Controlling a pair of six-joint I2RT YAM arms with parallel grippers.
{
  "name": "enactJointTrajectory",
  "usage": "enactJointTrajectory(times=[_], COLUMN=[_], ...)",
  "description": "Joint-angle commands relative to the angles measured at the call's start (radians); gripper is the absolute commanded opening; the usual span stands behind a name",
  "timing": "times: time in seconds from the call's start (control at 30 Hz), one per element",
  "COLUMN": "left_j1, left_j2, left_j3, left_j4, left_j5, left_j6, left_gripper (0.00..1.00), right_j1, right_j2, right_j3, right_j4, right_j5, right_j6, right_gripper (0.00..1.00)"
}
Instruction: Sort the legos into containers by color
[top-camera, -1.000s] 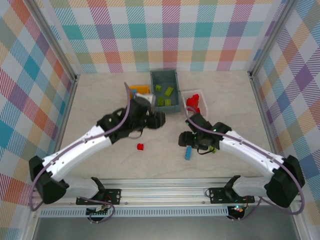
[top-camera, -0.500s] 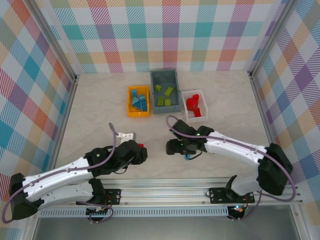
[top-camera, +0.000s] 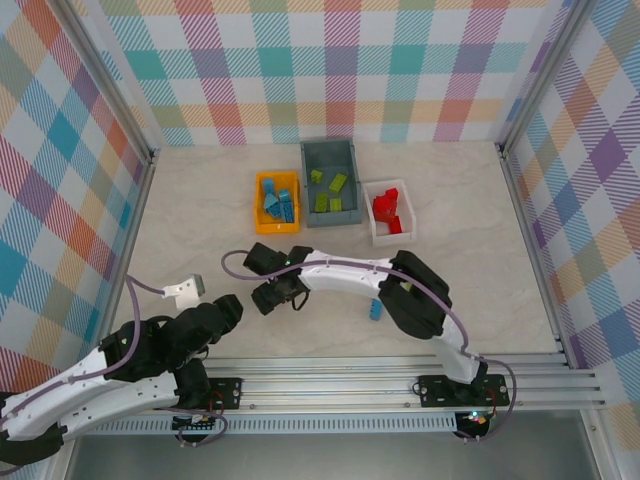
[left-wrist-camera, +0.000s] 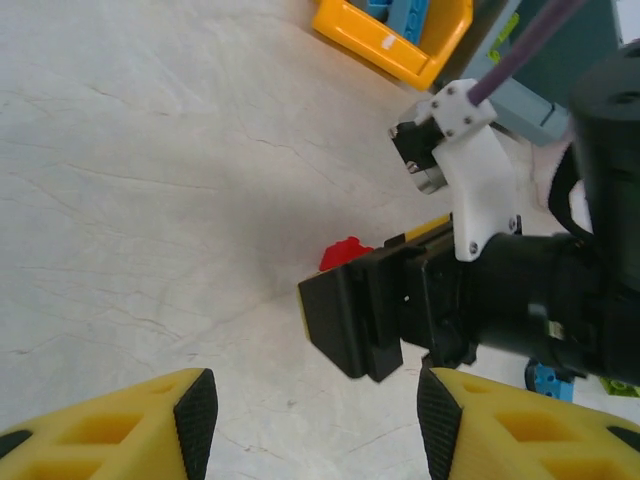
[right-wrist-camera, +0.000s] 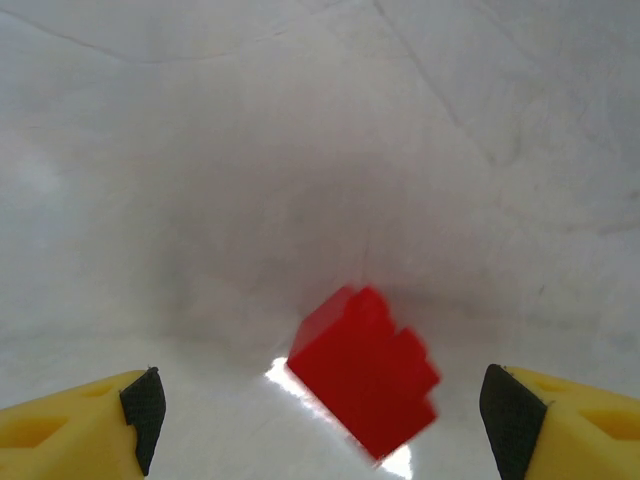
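Right jaws spread over a red brick on the bench. Left jaws spread, empty; blue brick nearby.

Red lego, orange-yellow bin, grey-blue bin, white bin, pastel plaid walls

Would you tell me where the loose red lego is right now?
The red lego lies on the table inside the open right pincer, seen from the right wrist; that is left of centre, just nearer than the orange bin.
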Motion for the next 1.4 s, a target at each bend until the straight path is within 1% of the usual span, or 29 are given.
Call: enactJointTrajectory(times=[0.0, 0.03, 0.1, 0.17, 0.23, 0.37, 0.47, 0.57, 0.63, 0.7, 0.8, 0.9, 0.93, 1.03, 1.07, 1.17, 1.27, 1.37], left_j1=[-0.013, -0.013, -0.014, -0.014, -0.014, -0.014, -0.014, -0.014, -0.014, -0.014, -0.012, -0.012, -0.012, -0.012, -0.013, -0.012, -0.011, -0.011], left_j2=[-0.010, -0.009, -0.004, -0.001, 0.001, 0.001, 0.002, 0.011, 0.023, 0.039, 0.095, 0.241, 0.304, 0.504, 0.577, 0.749, 0.895, 1.015], left_j3=[-0.004, -0.004, -0.004, -0.002, -0.001, 0.001, -0.004, -0.004, 0.001, 0.008, 0.031, 0.087, 0.111, 0.188, 0.220, 0.322, 0.421, 0.495], left_j4=[-0.067, -0.065, -0.061, -0.061, -0.062, -0.058, -0.041, -0.004, 0.025, 0.066, 0.183, 0.305, 0.353, 0.499, 0.540, 0.622, 0.663, 0.687], left_j5=[-0.039, -0.041, -0.041, -0.043, -0.045, -0.047, -0.037, -0.020, -0.007, 0.010, 0.057, 0.120, 0.146, 0.228, 0.250, 0.295, 0.339, 0.378], left_j6=[-0.027, -0.024, -0.017, -0.016, -0.015, -0.009, 0.004, 0.032, 0.054, 0.080, 0.163, 0.242, 0.265, 0.329, 0.350, 0.399, 0.427, 0.433], left_gripper=[0.57, 0.57, 0.57, 0.57, 0.57, 0.57, 0.57, 0.58, 0.58, 0.58, 0.59, 0.60, 0.60, 0.60, 0.60, 0.60, 0.60, 0.60], right_j1=[-0.010, -0.011, -0.015, -0.017, -0.017, -0.017, -0.020, -0.031, -0.049, -0.071, -0.131, -0.257, -0.315, -0.480, -0.530, -0.637, -0.694, -0.728], right_j2=[0.033, 0.043, 0.056, 0.071, 0.076, 0.074, 0.055, -0.019, -0.088, -0.180, -0.347, -0.489, -0.522, -0.566, -0.561, -0.512, -0.408, -0.314], right_j3=[0.048, 0.051, 0.062, 0.079, 0.088, 0.087, 0.078, 0.031, -0.012, -0.067, -0.171, -0.274, -0.306, -0.335, -0.325, -0.267, -0.166, -0.090], right_j4=[-0.099, -0.094, -0.092, -0.095, -0.100, -0.087, -0.079, -0.051, -0.038, -0.028, -0.031, -0.069, -0.081, -0.119, -0.130, -0.139, -0.178, -0.205], right_j5=[0.083, 0.081, 0.054, 0.036, 0.026, 0.023, 0.021, 0.018, 0.021, 0.042, 0.089, 0.113, 0.119, 0.131, 0.135, 0.148, 0.180, 0.191], right_j6=[-0.140, -0.153, -0.170, -0.174, -0.166, -0.143, -0.122, -0.092, -0.066, -0.041, -0.003, 0.036, 0.041, 0.041, 0.040, 0.022, 0.006, 0.000], right_gripper=[0.84, 0.83, 0.77, 0.65, 0.57, 0.43, 0.34, 0.29, 0.28, 0.27, 0.27, 0.28, 0.28, 0.28, 0.28, 0.28, 0.29, 0.29])
